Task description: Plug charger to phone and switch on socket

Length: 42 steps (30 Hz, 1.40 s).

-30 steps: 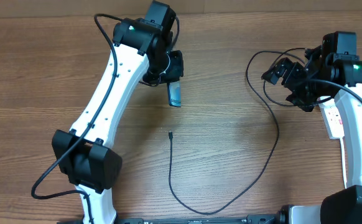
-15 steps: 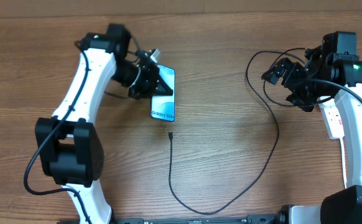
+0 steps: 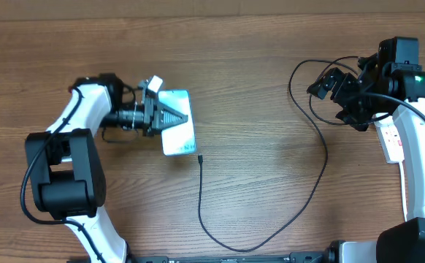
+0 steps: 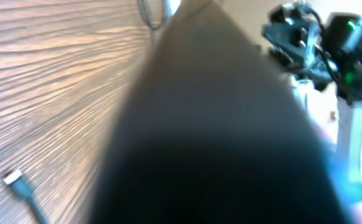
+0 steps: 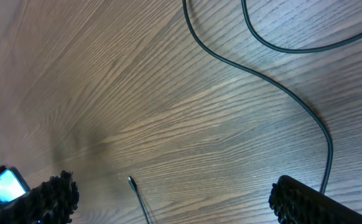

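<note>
My left gripper (image 3: 167,117) is shut on the phone (image 3: 180,140), which lies flat with its bright cyan screen up, left of centre. In the left wrist view the phone is a dark blur (image 4: 218,137) that fills most of the frame and hides the fingers. The charger's plug tip (image 3: 199,156) lies on the wood just off the phone's near right corner and shows in the left wrist view (image 4: 14,179). The black charger cable (image 3: 322,168) loops down and up toward my right gripper (image 3: 329,98), which is open and empty above the wood (image 5: 171,194). The socket (image 3: 392,140) is mostly hidden under the right arm.
The charger cable (image 5: 262,78) curves across the wood below my right fingers (image 5: 302,200), and the phone shows small at the left edge of the right wrist view (image 5: 7,184). The right arm (image 4: 330,37) shows in the left wrist view.
My left arm has swung the phone from the far centre down and to the left, and turned it screen-up beside the plug tip. The right arm and the cable have not moved.
</note>
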{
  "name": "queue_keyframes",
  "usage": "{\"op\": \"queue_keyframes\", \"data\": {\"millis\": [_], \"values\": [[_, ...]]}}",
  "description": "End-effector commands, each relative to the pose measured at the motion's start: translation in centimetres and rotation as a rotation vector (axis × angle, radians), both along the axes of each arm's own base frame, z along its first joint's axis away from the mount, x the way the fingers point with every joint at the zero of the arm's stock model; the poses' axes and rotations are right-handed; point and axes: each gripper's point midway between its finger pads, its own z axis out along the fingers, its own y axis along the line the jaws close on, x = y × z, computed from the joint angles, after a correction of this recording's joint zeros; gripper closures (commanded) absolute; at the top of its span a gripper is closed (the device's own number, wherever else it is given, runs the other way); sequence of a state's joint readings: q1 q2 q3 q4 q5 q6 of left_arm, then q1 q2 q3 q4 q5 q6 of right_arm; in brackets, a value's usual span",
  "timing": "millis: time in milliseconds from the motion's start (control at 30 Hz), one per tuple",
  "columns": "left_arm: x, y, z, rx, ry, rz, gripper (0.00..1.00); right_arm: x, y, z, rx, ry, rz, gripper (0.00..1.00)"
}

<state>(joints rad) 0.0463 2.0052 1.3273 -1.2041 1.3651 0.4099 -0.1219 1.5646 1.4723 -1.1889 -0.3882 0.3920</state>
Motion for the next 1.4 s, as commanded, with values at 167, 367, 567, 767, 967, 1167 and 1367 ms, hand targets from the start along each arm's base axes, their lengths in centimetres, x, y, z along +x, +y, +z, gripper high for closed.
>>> {"op": "queue_keyframes", "data": {"millis": [167, 367, 567, 767, 967, 1167, 1367], "values": [[2.8, 0.5, 1.8, -0.196, -0.275, 0.059, 0.96, 0.2, 0.0, 0.5, -0.011, -0.022, 0.007, 0.00], [6.4, 0.2, 1.2, -0.127, -0.078, 0.091, 0.96, 0.2, 0.0, 0.5, -0.011, -0.023, 0.007, 0.00], [6.1, -1.8, 1.1, -0.113, -0.095, 0.049, 0.96, 0.2, 0.0, 0.5, -0.011, -0.022, 0.007, 0.00], [7.3, -0.8, 1.3, -0.105, -0.133, 0.082, 0.96, 0.2, 0.0, 0.5, -0.011, -0.022, 0.007, 0.00], [7.2, -0.8, 1.3, -0.104, -0.115, 0.084, 0.96, 0.8, -0.4, 0.7, -0.029, -0.052, 0.001, 0.00], [7.3, -0.4, 1.3, -0.104, -0.103, 0.095, 0.96, 1.9, -0.5, 1.2, -0.034, -0.099, 0.000, 0.00], [7.3, -0.4, 1.3, -0.103, -0.104, 0.095, 0.96, 1.9, 2.9, 1.9, 0.074, -0.128, 0.091, 0.96]]}}
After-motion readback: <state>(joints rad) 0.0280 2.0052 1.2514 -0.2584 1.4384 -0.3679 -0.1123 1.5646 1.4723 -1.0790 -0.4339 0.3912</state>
